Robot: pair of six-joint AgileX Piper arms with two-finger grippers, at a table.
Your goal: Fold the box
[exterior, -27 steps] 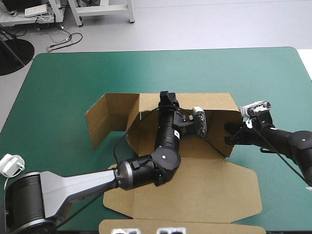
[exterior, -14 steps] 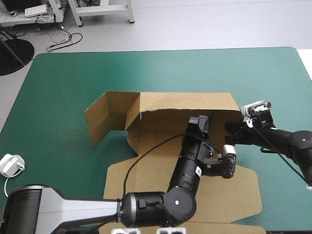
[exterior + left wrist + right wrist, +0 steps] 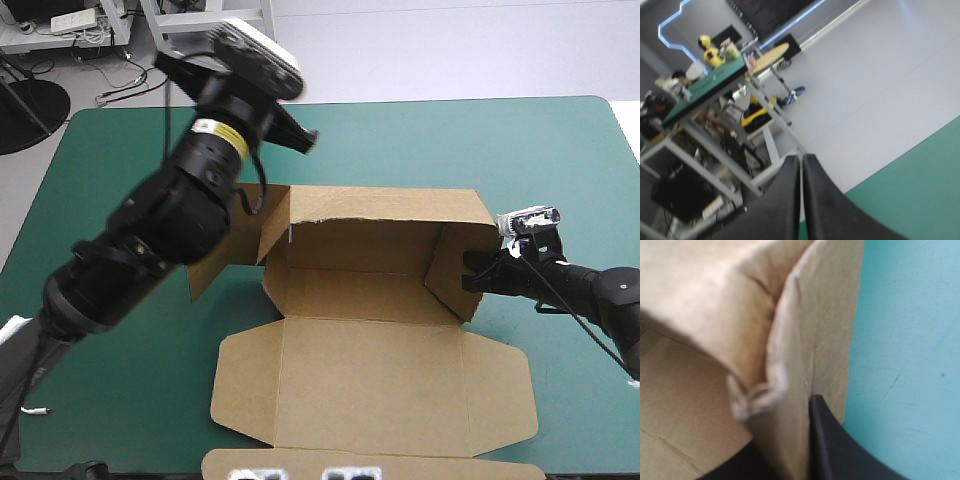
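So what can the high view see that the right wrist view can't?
Only the high view: the whole brown box, its lid lying flat, and the left gripper raised high in the air. Only the right wrist view: up close, the right gripper pinching the box's side wall, whose corner looks crumpled. Both: the box, the right gripper and the teal-green cover.

One box (image 3: 370,370) of brown board — a single cut sheet. It has one lid panel lying flat and two walls plainly standing, the far one and the right one. A third panel at its left is partly hidden. Two tools, the left tool (image 3: 801,165) and the right tool (image 3: 470,272), each with two black fingers (image 3: 835,210) — four in all. One counter (image 3: 500,140), teal-green covered.
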